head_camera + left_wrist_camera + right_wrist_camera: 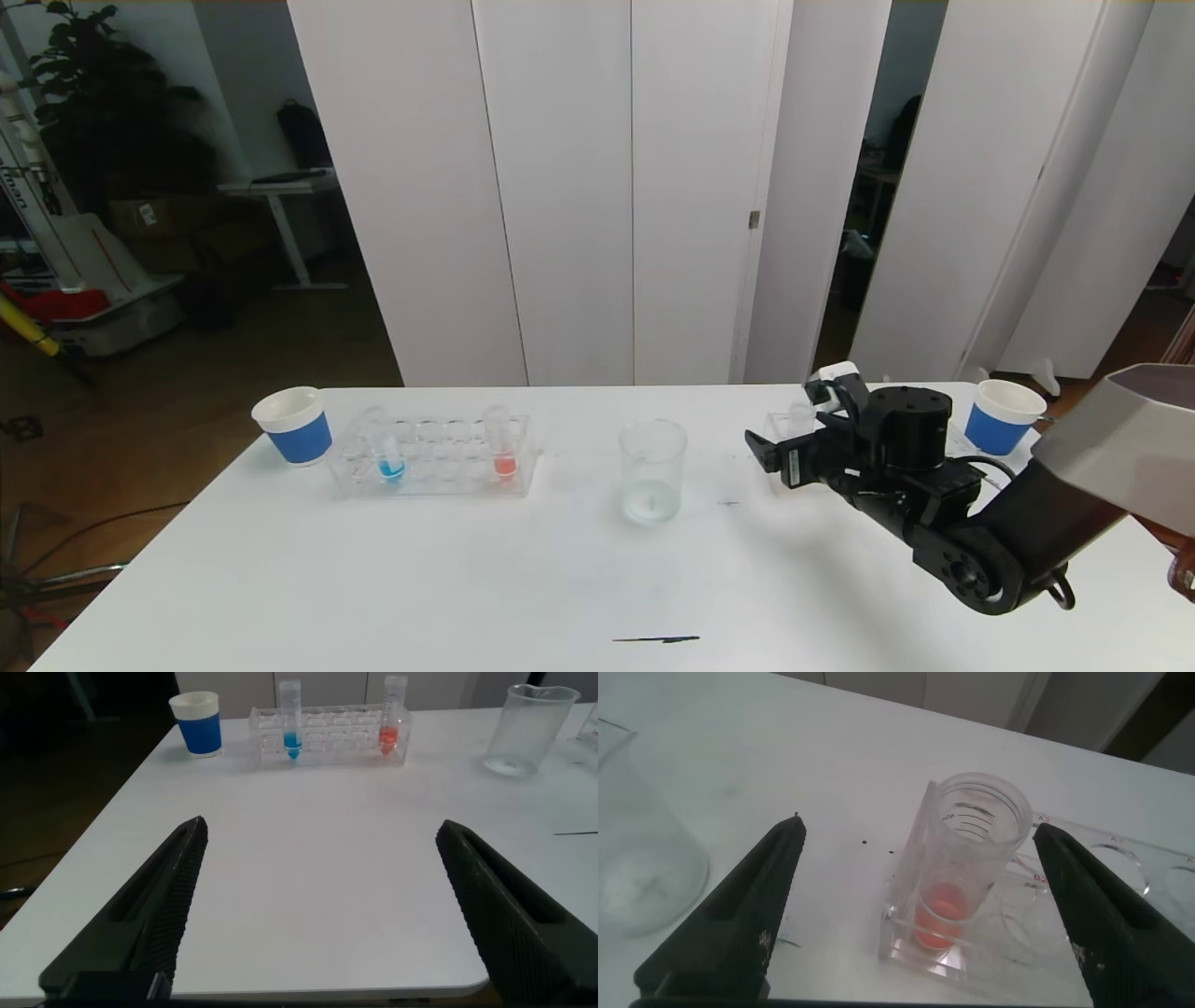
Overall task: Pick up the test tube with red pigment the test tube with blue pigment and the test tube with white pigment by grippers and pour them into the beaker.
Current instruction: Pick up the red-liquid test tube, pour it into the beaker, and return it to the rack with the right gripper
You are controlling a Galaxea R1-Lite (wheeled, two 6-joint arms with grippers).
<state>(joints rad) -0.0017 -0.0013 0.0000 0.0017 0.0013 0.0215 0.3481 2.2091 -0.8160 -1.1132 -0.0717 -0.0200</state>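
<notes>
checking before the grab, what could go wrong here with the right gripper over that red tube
The open right gripper straddles a test tube with red pigment at the end slot of a clear rack; a skewed close might tip the light rack. The beaker stands nearby, so a wide swing could knock it.

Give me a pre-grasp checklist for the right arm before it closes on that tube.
1. Right gripper open: ok, jaws stand wide.
2. Target between the jaws: ok, a tube with orange-red bottom sits centred in the right wrist view, upright in the end slot of its clear rack.
3. Contact with the tube: none visible, fingers apart from it.
4. Beaker upright beside the right arm: ok.
5. Left gripper clear of the work: ok, open above bare table.
6. Blue tube upright in left rack: ok.
</notes>
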